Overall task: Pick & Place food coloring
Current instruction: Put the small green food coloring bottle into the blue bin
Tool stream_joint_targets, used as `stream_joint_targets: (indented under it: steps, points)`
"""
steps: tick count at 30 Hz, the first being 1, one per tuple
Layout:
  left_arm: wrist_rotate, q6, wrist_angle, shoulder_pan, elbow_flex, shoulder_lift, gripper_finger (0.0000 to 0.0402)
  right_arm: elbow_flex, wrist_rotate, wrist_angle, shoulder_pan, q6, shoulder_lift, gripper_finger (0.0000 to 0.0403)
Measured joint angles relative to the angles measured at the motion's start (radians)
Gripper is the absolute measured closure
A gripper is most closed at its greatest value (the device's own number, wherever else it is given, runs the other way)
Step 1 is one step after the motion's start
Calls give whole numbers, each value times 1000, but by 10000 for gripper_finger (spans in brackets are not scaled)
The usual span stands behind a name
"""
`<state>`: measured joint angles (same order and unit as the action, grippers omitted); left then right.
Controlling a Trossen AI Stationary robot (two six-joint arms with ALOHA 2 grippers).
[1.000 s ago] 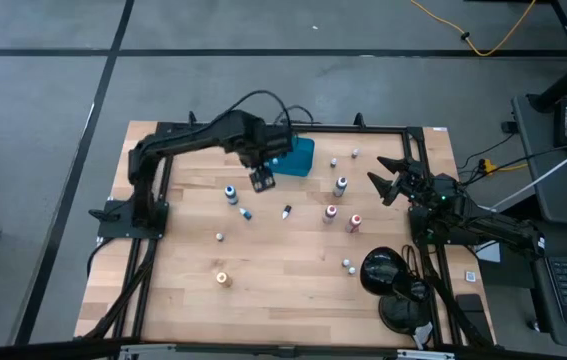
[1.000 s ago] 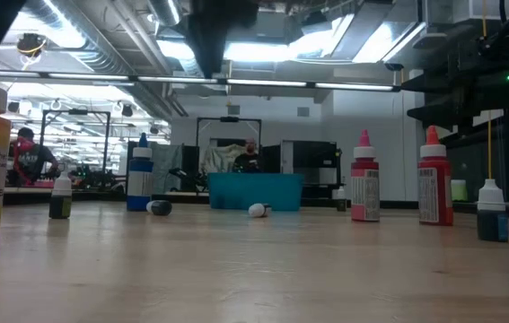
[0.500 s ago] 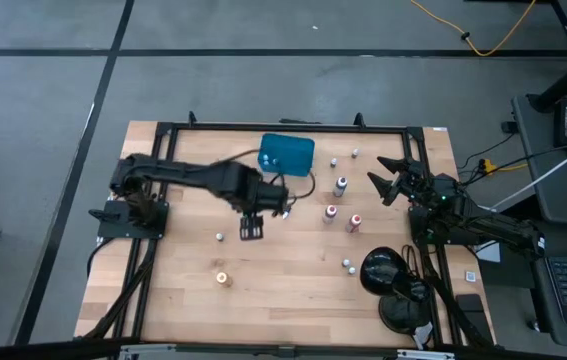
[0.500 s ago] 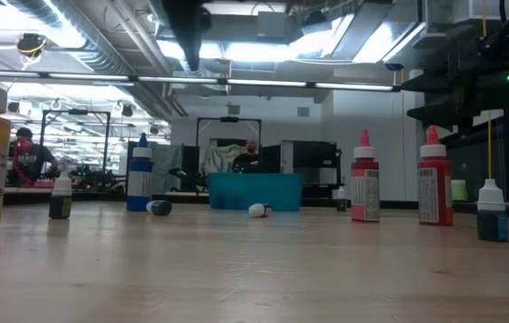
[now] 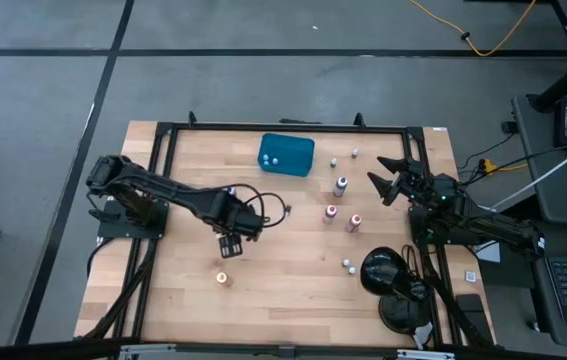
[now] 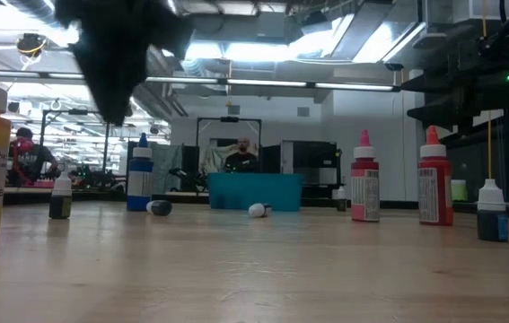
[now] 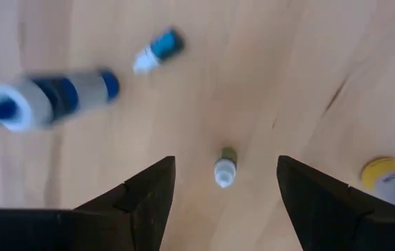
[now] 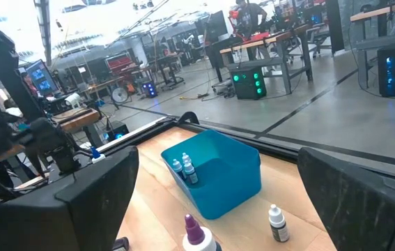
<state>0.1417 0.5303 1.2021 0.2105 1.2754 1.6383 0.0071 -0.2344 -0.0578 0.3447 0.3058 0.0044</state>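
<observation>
The left tool now hangs over the desk's front-left middle, well away from the teal tray it was above a second ago; it has swept down and left in two steps. Its fingers are spread wide and empty, and between them, on the wood below, lies a tiny white-capped vial. Nearby in the left wrist view are an upright blue bottle, a small blue vial and the edge of a yellow bottle.

With the arm gone, the tray shows in full, and three small blue vials stand inside it. The other food coloring has not moved: a purple-topped bottle and two red bottles right of centre, small vials near the tray, another pair farther front, and the orange bottle at front left.

The right tool waits at the desk's right edge as before, its fingers apart and holding nothing.
</observation>
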Motion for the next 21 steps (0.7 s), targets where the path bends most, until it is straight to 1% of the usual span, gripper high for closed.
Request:
stream_joint_targets:
  steps: [6,9,14,21]
  points:
    - [-16,95,-36,7,-117,-11,159,0,0,0,0,0,0,11]
    - [-20,122,-65,12,-156,-11,158,0,0,0,0,0,0,11]
    - [-64,159,-162,20,-219,-11,159,0,0,0,0,0,0,11]
    - [-87,193,-234,19,-307,-11,161,0,0,0,0,0,0,11]
